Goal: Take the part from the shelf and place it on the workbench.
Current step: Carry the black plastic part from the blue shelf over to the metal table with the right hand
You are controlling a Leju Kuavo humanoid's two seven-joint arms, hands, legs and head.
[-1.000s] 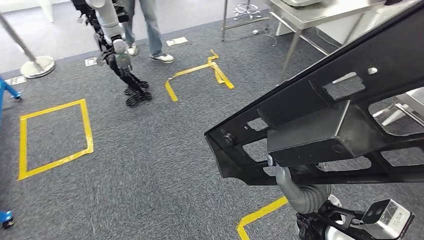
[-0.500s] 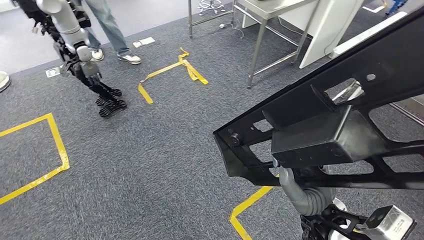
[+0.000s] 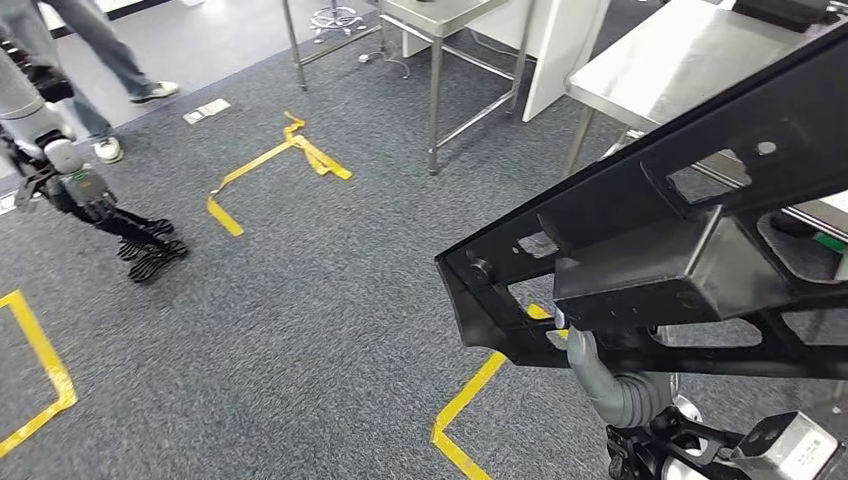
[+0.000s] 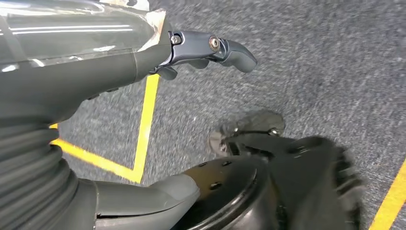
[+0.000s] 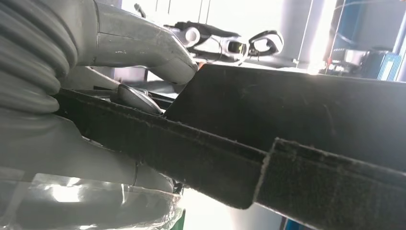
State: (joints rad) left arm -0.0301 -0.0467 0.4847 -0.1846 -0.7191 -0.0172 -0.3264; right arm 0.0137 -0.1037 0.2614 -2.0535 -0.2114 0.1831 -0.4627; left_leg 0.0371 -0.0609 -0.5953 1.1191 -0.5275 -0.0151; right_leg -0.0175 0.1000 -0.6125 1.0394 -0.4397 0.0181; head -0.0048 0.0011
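A large black frame-like part [image 3: 650, 260] with cut-outs and a box-shaped block fills the right of the head view, held up over the carpet. My right hand [image 3: 610, 385] grips it from below, and up close the grey thumb [image 5: 143, 48] presses on the part's [image 5: 287, 124] dark edge. A steel workbench [image 3: 690, 50] stands just beyond the part at the upper right. My left hand [image 4: 95, 72] hangs over the carpet and holds nothing, its fingers [image 4: 230, 48] apart from the thumb.
A second steel table [image 3: 440, 20] and a white panel [image 3: 560, 50] stand at the back. Yellow tape corners [image 3: 270, 160] [image 3: 470, 400] mark the grey carpet. Another robot's arm [image 3: 70, 180] and a person's legs [image 3: 100, 40] are at the far left.
The camera has turned to the right, so the whole scene slides left and the steel workbench has come into view. The part stays in my right hand.
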